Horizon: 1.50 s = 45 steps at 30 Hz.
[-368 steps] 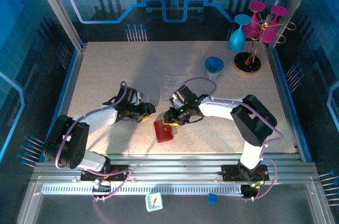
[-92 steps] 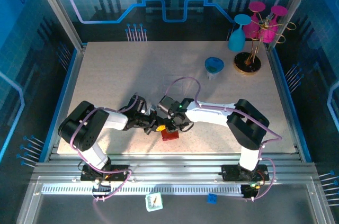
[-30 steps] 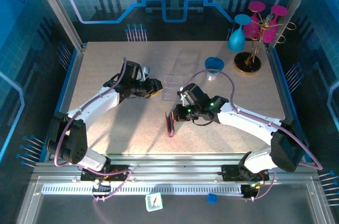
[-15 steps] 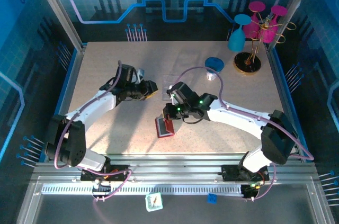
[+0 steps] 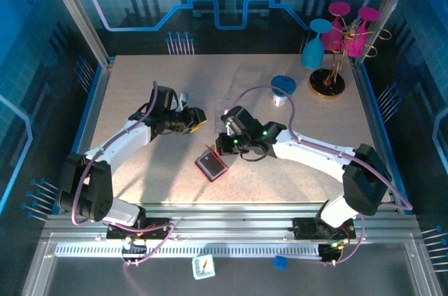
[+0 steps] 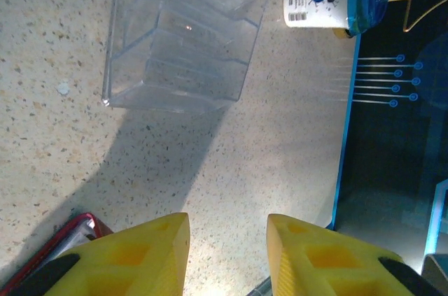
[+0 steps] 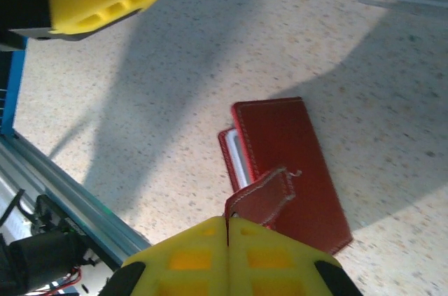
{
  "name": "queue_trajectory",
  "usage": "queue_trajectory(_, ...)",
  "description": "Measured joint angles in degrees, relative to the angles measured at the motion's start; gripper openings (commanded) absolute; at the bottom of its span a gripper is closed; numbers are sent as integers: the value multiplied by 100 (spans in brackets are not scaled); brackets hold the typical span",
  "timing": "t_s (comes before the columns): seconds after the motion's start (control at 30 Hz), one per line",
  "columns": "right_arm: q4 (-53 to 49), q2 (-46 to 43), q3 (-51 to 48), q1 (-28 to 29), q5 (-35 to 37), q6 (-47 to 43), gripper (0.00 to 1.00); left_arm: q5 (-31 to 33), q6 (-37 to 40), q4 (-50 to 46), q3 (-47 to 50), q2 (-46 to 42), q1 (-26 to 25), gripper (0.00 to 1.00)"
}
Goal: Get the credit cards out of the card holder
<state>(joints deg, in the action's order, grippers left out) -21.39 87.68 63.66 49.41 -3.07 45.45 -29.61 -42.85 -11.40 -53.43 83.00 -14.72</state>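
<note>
Top view, left to right. Left end effector [image 5: 199, 120] hangs over the middle of the table [image 5: 140, 86], tips aimed toward the right of the frame. On its own wrist camera the end effector [image 6: 227, 254] stands spread, with bare table between the two yellow fingers [image 6: 150, 257] and nothing held. A red corner of the card holder [image 6: 52, 250] shows at the lower left of that frame. In the top view the card holder [image 5: 211, 164] sits just below and right of the left end effector, near the front middle of the table, dark red-rimmed face up, hanging by its tab from the right end effector. Right end effector [image 5: 218, 146] is right above its upper edge. On the right wrist camera that end effector [image 7: 227, 236] is pressed together, pinching the end of the thin red tab [image 7: 264, 196]. There the card holder [image 7: 294, 163] hangs just beyond the fingertips, partly open, with a second red layer and a pale strip along its left side. Cannot tell whether that strip is a card. A clear plastic box [image 6: 182, 33], empty with inner dividers, sits up-frame of the left end effector, well apart from the card holder. Further right stands a small white tub with a blue lid [image 5: 283, 87]. At the upper right corner are a teal glass [image 5: 313, 47] and a gold stand with pink glasses [image 5: 346, 26].
</note>
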Motion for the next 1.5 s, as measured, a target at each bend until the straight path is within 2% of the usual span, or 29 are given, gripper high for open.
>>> queue_trajectory(0.3, -125, -852, -848, -485, 210, 22, 0, -15, 44, -33, -2, 326, -546, 35)
queue_trajectory(0.67, -275, -1449, -1622, -562, 492, 17, 0, -74, 96, 11, 26, 649, -1191, 32)
queue_trajectory(0.87, -321, -1473, -2022, -728, 675, -142, 0, -304, 72, 317, 422, 826, -1335, 30)
queue_trajectory(1.17, -216, -1064, -2059, -1231, 713, -726, 0, -452, 81, 455, 323, 1526, -1709, 26)
queue_trajectory(1.33, -232, -872, -2041, -1473, 669, -942, 19, -280, 70, 468, 323, 1539, -1718, 26)
queue_trajectory(1.5, -334, -968, -2004, -1475, 564, -973, 32, 92, 50, 417, 323, 1244, -1718, 27)
